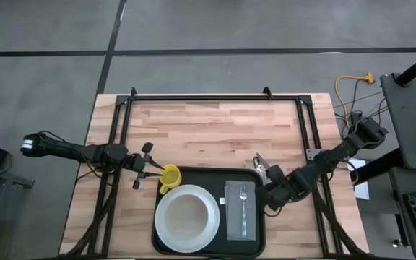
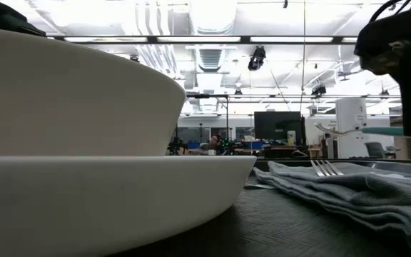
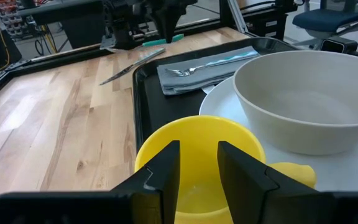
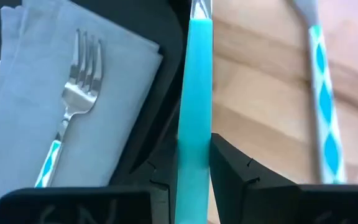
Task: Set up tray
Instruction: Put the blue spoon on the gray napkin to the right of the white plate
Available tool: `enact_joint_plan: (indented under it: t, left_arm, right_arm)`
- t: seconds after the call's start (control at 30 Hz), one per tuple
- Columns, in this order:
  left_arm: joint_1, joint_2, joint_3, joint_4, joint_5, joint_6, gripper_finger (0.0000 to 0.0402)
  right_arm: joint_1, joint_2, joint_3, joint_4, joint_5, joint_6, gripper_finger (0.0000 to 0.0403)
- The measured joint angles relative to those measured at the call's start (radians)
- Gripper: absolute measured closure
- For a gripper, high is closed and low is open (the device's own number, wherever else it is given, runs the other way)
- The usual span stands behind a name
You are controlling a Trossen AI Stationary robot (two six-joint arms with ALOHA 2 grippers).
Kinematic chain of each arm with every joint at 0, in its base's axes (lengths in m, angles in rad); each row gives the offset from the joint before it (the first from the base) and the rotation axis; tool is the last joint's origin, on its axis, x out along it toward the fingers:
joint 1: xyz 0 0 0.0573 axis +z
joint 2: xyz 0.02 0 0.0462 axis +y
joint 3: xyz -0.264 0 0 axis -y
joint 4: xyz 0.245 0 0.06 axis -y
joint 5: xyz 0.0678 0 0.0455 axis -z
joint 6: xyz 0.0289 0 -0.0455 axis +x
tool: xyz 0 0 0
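Note:
The black tray (image 1: pixel 208 175) lies at the table's near middle. On it are a white plate (image 1: pixel 163 225) bearing a white bowl (image 1: pixel 188 213), a folded grey napkin (image 1: pixel 233 217) with a fork (image 1: pixel 243 206) on top, and a yellow cup (image 1: pixel 170 175) standing in its far left corner. My left gripper (image 3: pixel 197 168) is open right at the cup's left side; I cannot tell whether it touches it. My right gripper (image 1: pixel 268 180) hovers over the tray's far right corner, shut on a teal-handled utensil (image 4: pixel 194 93). A knife (image 1: pixel 258 160) lies on the wood beside that corner. My right gripper pinches the utensil's teal handle (image 4: pixel 194 146) between its two fingers. The fingers come from above, pointing steeply down. The utensil juts out past them over the tray's far rim. In the low view it shows as a level teal bar (image 2: pixel 398 130) above the napkin.
Black frame rails (image 1: pixel 215 97) run along the table's far edge and down both sides. Cables (image 1: pixel 349 90) and equipment stand off the right edge. Bare wood (image 1: pixel 208 133) stretches between the tray and the far rail.

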Motion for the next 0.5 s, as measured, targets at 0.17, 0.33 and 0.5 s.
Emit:
enact_joint_plan:
  t: [0.17,0.33,0.5]
  left_arm:
    - [0.0,0.0,0.0,0.0,0.0,0.0,0.0307]
    - [0.0,0.0,0.0,0.0,0.0,0.0,0.0307]
    - [0.0,0.0,0.0,0.0,0.0,0.0,0.0307]
  right_arm:
    - [0.044,0.081,0.064,-0.005,-0.015,0.111,0.0349]
    - [0.044,0.171,0.164,-0.021,-0.019,0.13,0.0349]
    - [0.044,0.264,0.287,-0.111,-0.02,0.186,0.0349]
